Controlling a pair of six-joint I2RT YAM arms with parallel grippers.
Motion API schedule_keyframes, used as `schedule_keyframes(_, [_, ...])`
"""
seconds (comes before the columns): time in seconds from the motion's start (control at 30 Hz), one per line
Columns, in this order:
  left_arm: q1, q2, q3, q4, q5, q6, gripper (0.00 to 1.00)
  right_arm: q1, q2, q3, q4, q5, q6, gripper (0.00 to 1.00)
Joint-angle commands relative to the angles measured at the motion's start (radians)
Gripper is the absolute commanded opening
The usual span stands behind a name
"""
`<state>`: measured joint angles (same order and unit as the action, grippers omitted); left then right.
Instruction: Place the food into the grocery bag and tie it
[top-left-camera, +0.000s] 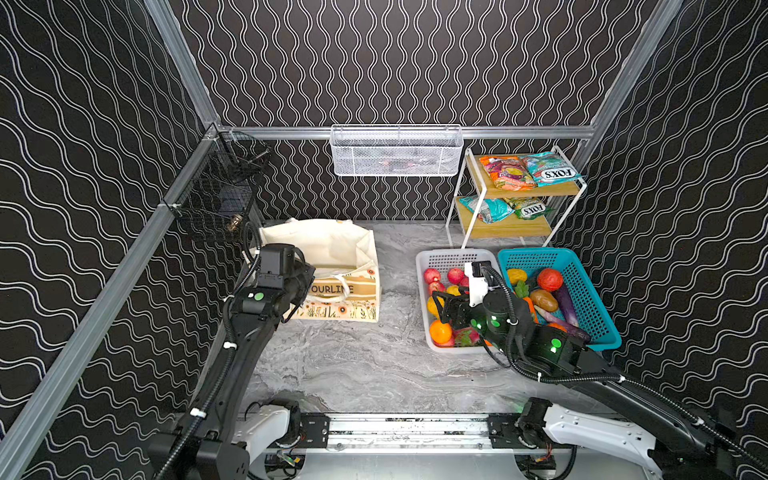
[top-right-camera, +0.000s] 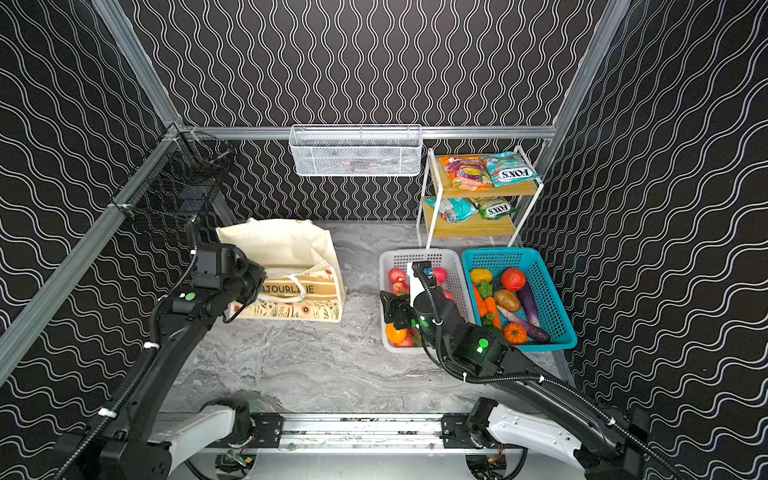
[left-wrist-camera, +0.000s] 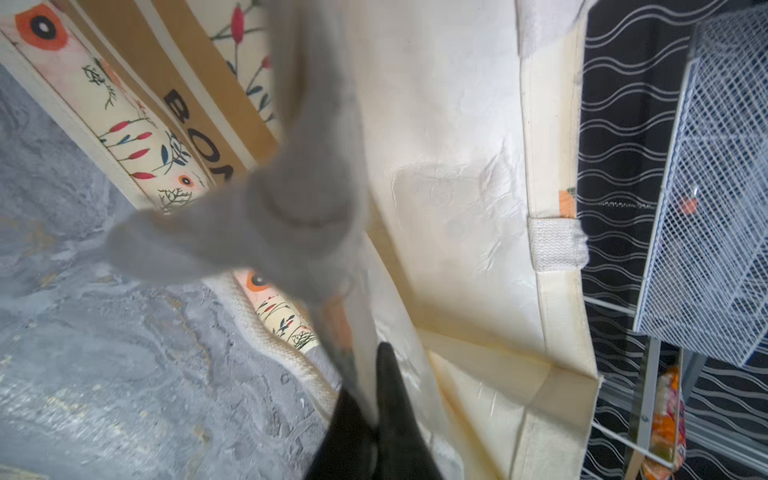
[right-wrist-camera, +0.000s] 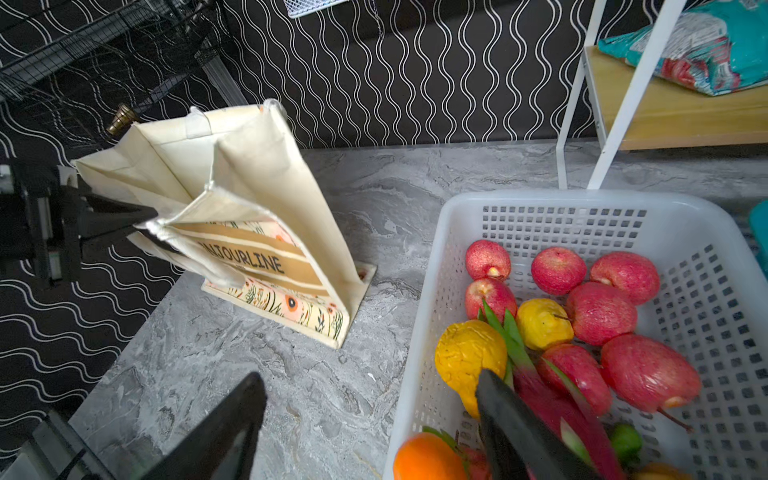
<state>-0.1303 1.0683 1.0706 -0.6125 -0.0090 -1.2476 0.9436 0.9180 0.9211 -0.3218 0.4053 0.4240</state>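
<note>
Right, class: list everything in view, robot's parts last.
bag: one, cream, floral, table's left
white basket: one, table's right
fruit: many, red, yellow, orange, in white basket
teal basket: one, beside the white
vegetables: several, mixed, in teal basket
rack: one, white and wood, back right
packets: four, orange, teal, green, on rack
white wire basket: one, back wall
black wire basket: one, left wall
table: one, grey marble
left hand: black, shut on bag's edge
right hand: black, open, over white basket's edge

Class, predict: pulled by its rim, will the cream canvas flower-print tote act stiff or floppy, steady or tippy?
Probably floppy: the cream canvas flower-print tote creases and sags. Likely tippy: it looks empty, tall on a narrow base.
</note>
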Motion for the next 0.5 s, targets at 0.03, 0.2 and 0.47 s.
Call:
schedule_keyframes(0.03, [0.002,-0.060,-0.017,-0.093,0.143,0.071,0.00,0.001,-0.019,0.040,-0.043,0.011,-0.002,0.80])
schedule_keyframes(0.2, [0.001,-0.123,-0.022,-0.176,0.248,0.131,0.00,0.001,-0.004,0.109,-0.061,-0.002,-0.033,0.79])
schedule_keyframes(0.47, [-0.002,-0.152,0.038,-0.368,0.335,0.357,0.00,0.001,0.082,0.251,-0.135,-0.103,-0.074,0.79])
